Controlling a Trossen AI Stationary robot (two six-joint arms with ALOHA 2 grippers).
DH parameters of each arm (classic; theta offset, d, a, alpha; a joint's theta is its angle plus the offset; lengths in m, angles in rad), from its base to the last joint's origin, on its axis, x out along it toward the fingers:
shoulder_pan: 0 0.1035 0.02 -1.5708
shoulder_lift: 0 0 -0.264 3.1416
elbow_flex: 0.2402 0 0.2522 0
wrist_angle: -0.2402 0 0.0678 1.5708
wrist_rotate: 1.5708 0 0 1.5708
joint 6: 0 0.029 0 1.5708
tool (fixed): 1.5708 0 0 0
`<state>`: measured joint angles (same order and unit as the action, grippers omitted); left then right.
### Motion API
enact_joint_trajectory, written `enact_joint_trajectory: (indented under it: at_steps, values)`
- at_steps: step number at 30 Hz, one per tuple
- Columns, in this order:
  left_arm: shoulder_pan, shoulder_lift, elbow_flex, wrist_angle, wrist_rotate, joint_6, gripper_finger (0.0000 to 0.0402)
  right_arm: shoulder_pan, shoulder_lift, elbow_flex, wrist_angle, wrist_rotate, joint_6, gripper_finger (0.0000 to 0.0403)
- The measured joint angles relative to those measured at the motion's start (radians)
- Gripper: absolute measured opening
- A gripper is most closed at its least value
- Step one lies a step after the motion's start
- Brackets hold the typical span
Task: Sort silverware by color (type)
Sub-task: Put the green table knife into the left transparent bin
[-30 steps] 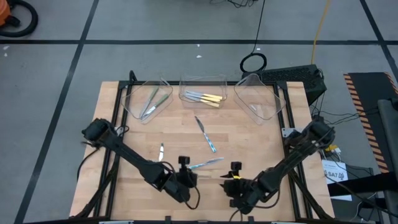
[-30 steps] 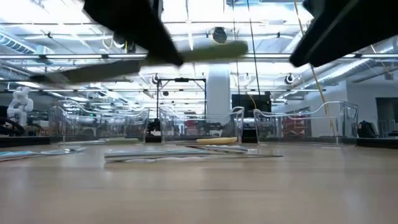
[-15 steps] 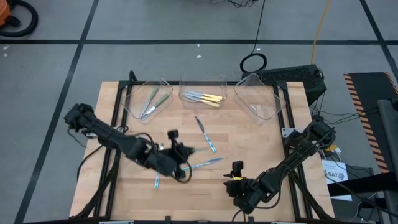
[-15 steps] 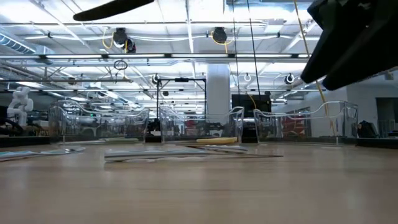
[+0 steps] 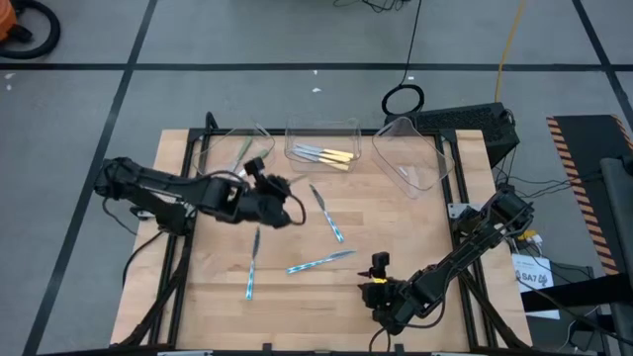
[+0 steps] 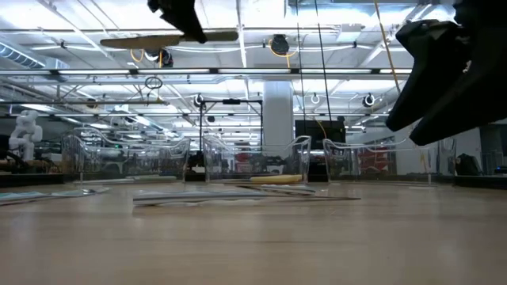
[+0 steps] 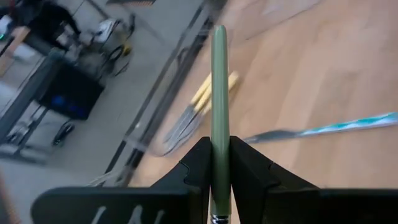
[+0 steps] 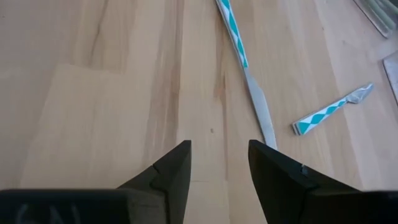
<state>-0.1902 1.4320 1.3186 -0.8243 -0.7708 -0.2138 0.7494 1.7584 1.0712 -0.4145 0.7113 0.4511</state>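
Silverware is spread over the pale wooden table [image 5: 415, 232] and two of the three clear plastic trays along its far edge. The left gripper [image 5: 269, 188] hangs above the table at about 10 o'clock from the table's middle, just before the left clear tray [image 5: 213, 158]. Its two dark fingers [image 7: 245, 171] are pressed on a slim green-handled utensil [image 7: 219, 93], which stands out straight forward between them; in the low view the same utensil [image 6: 170, 39] lies level, high above the wood.

The middle clear tray [image 5: 321, 131] holds the yellow-handled utensils [image 5: 326, 155]. The right clear tray [image 5: 410, 163] stands at 1 o'clock.

Three light blue patterned utensils lie on the bare wood: a knife [image 5: 327, 214] near the centre, a second piece [image 5: 319, 262] at 6 o'clock from it, and a third piece [image 5: 251, 267] at 8 o'clock, just below the left gripper.

The right gripper [image 5: 379, 280] waits low at 5 o'clock, near the front edge, with its fingers [image 8: 171, 171] spread apart and nothing between them. The blue knife [image 8: 245, 68] lies ahead of it, well apart.
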Motion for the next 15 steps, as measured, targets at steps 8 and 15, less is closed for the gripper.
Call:
enact_joint_trajectory:
  at_steps: [8, 15]
  values:
    - [0.156, -0.046, -0.002, -0.119, -0.024, 0.033, 0.0049, -0.009, 0.0, -0.022, -0.001, 0.025, -0.059, 0.0155]
    - [0.385, -0.187, -0.172, -0.061, 0.07, 0.088, 0.0049, -0.024, 0.0, -0.023, -0.003, 0.026, -0.146, 0.0155]
